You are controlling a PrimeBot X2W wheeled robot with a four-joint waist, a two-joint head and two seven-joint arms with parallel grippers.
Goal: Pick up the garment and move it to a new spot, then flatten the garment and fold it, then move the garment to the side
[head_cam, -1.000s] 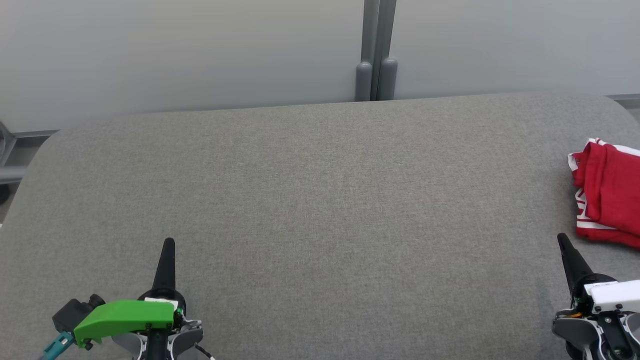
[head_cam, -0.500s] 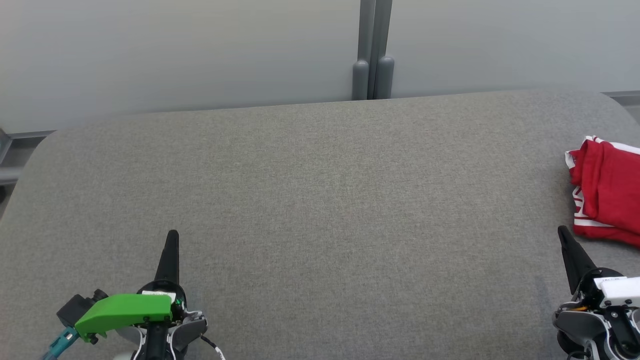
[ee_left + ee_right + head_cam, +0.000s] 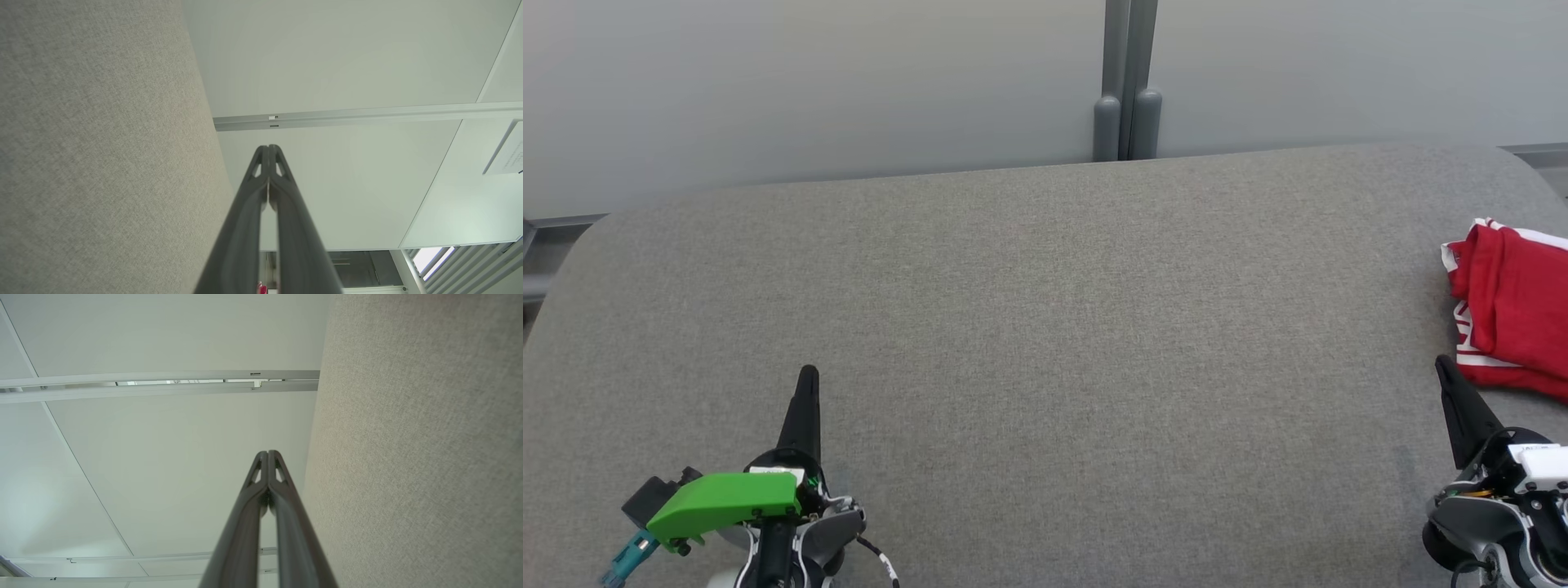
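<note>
Left gripper (image 3: 806, 380) and right gripper (image 3: 1446, 371), both pressed together, had crept up-frame; garment (image 3: 1515, 306) lay folded at right edge, seemingly finished

The garment (image 3: 1515, 302) is red with white striped trim; it lies folded in a rumpled bundle on the table (image 3: 1045, 327); just beyond the right hand (image 3: 1441, 362), slightly rightward, unheld.
</note>
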